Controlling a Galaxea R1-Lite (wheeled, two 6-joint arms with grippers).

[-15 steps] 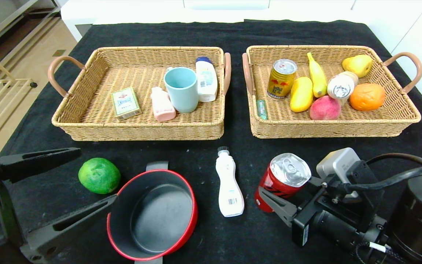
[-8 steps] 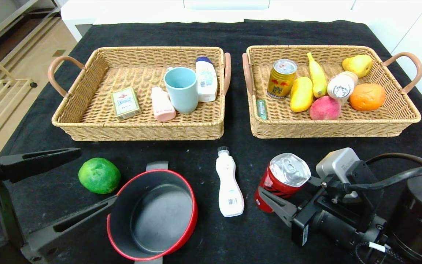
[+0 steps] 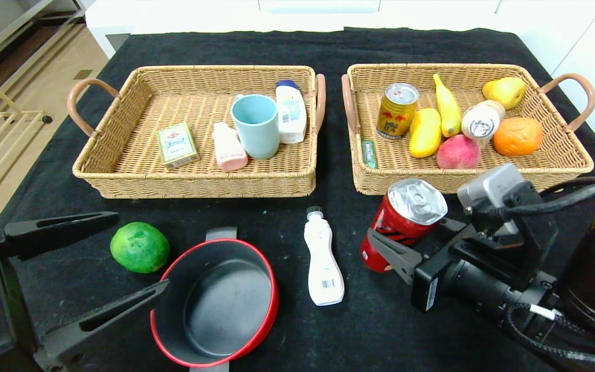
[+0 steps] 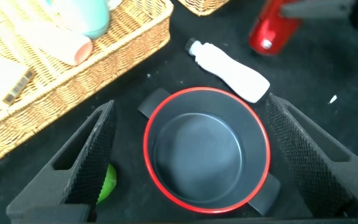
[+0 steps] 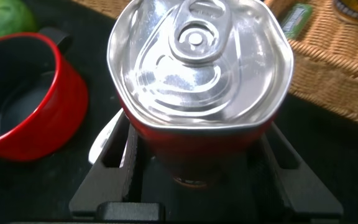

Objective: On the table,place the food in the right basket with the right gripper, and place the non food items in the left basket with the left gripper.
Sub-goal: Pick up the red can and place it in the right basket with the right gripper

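Note:
My right gripper (image 3: pixel 407 233) is shut on a dented red can (image 3: pixel 406 219), holding it tilted above the black table just in front of the right basket (image 3: pixel 473 182). In the right wrist view the red can (image 5: pixel 197 68) fills the space between the jaws of my right gripper (image 5: pixel 197 152). My left gripper (image 4: pixel 190 118) hangs open at the front left, its fingers spread to either side of a red-rimmed black pot (image 4: pixel 207 155). On the table lie a green lime (image 3: pixel 140 247), the pot (image 3: pixel 215 305) and a white bottle (image 3: pixel 322 261).
The left basket (image 3: pixel 194 178) holds a blue cup (image 3: pixel 256 126), a small box, a pink tube and a white bottle. The right basket holds a yellow can (image 3: pixel 396 109), several fruits and a white jar. Both baskets have side handles.
My right gripper has risen with the red can and moved toward the right basket's front wall. The left gripper has barely shifted; the other items have stayed put.

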